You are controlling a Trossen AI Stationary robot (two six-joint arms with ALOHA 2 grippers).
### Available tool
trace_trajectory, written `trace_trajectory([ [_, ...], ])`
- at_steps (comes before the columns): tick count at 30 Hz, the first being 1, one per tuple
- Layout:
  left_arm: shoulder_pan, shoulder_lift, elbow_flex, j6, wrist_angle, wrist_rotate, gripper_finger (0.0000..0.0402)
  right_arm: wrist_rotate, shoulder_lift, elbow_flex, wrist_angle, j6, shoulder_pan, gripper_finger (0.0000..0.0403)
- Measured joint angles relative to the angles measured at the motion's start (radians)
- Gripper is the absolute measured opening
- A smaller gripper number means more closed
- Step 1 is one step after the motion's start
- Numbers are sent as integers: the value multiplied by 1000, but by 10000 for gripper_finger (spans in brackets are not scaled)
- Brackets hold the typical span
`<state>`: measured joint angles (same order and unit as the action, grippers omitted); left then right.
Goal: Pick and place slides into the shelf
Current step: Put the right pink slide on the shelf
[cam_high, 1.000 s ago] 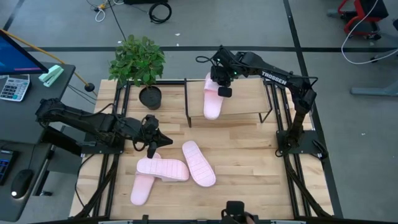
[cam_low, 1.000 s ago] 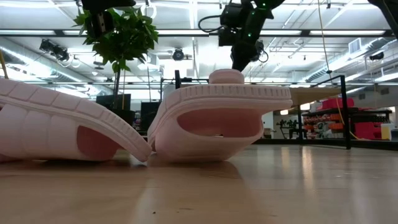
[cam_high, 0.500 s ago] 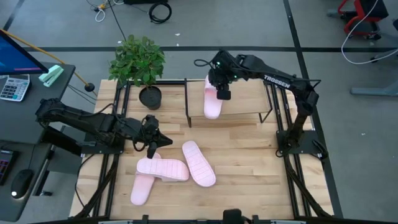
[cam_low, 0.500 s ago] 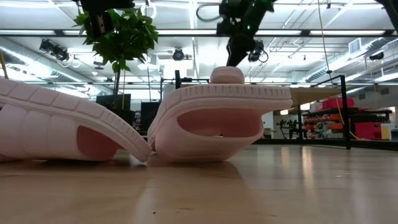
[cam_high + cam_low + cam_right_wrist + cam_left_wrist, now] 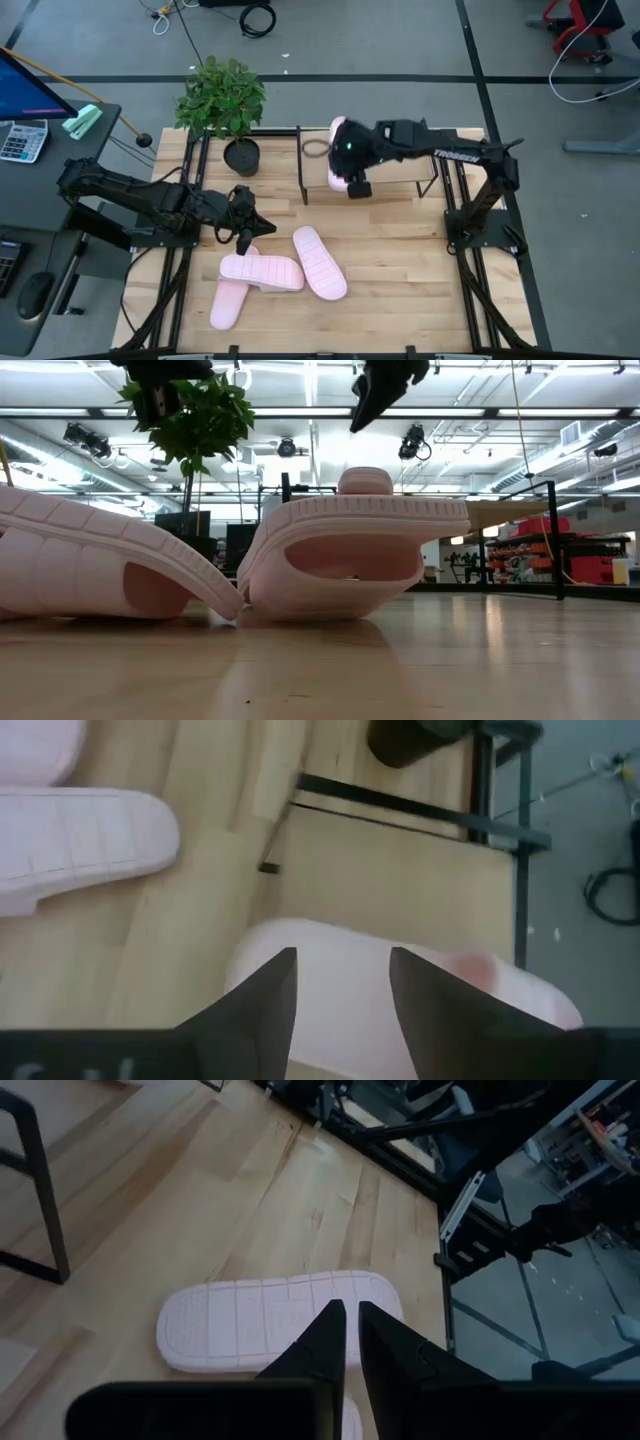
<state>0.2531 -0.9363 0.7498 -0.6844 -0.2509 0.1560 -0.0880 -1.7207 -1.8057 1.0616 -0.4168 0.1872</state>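
One pale pink slide (image 5: pixel 336 130) lies lengthwise on the slanted shelf (image 5: pixel 395 172). My right gripper (image 5: pixel 357 186) hangs open above its near end, touching nothing; in the right wrist view that slide (image 5: pixel 330 945) shows below the spread fingers. Three more slides lie on the tabletop. Two are sole up (image 5: pixel 320 262), and one (image 5: pixel 262 270) lies across another (image 5: pixel 228 302). My left gripper (image 5: pixel 246 228) hovers shut just left of the right-hand sole-up slide (image 5: pixel 260 1320), holding nothing.
A potted plant (image 5: pixel 222 98) in a dark pot (image 5: pixel 240 156) stands at the shelf's left end. The shelf's black frame posts (image 5: pixel 302 168) rise beside the slide. Bare wood stretches right of the slides (image 5: pixel 410 260). A desk with a calculator (image 5: pixel 22 140) stands off the left edge.
My right gripper has risen off the slide on the shelf and swung toward the table's near edge. The slide stays lying on the shelf.
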Motion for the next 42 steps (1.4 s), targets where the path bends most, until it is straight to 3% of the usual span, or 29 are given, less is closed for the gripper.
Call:
trace_trajectory([
  [3, 0, 0, 0, 17, -3, 0, 41, -74, -10, 0, 3, 3, -58, 180],
  [8, 0, 0, 0, 24, -13, 0, 37, -110, -19, 9, 36, 88, -117, 204],
  [23, 0, 0, 0, 52, -74, 0, 45, -380, -21, 206, -22, 257, -220, 253],
  [42, 0, 0, 0, 52, -85, 0, 41, -403, -21, 259, -89, 347, -222, 235],
])
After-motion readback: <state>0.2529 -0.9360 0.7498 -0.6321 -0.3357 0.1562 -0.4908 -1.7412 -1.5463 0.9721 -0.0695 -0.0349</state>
